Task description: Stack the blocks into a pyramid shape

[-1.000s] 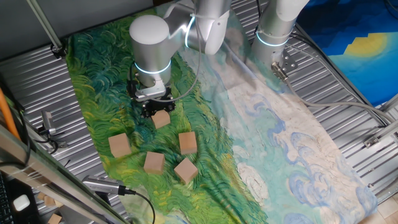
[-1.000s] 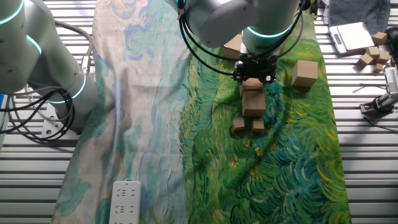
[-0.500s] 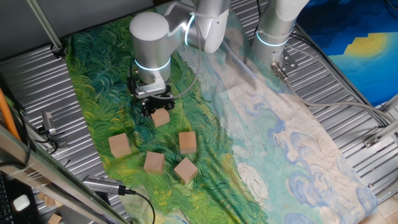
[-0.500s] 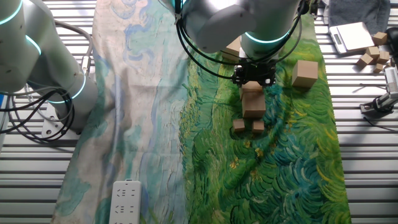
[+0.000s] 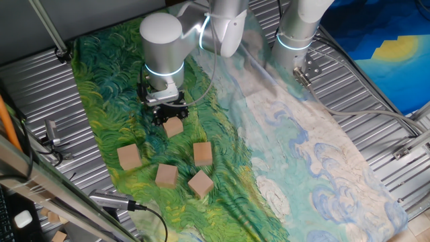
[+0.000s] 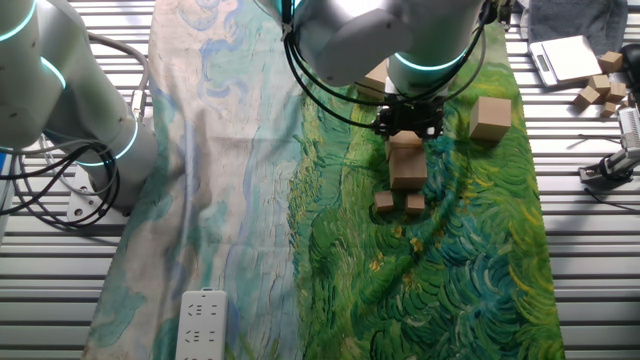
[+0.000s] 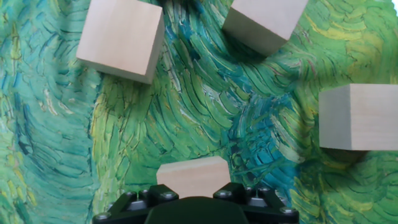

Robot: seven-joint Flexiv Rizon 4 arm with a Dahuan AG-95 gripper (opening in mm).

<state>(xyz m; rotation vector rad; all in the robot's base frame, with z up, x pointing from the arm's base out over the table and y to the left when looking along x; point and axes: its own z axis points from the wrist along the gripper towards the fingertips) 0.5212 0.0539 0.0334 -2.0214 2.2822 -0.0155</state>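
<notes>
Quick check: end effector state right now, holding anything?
End effector: closed on a wooden block, lifted just above the painted cloth.

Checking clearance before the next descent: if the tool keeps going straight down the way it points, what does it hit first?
Most likely the block directly under the tool. In the hand view that block sits right between the fingers. Whether it is already touched or gripped is unclear. The other blocks lie off to the side, outside that line.

no readable text, labels or numbers anywhere
</notes>
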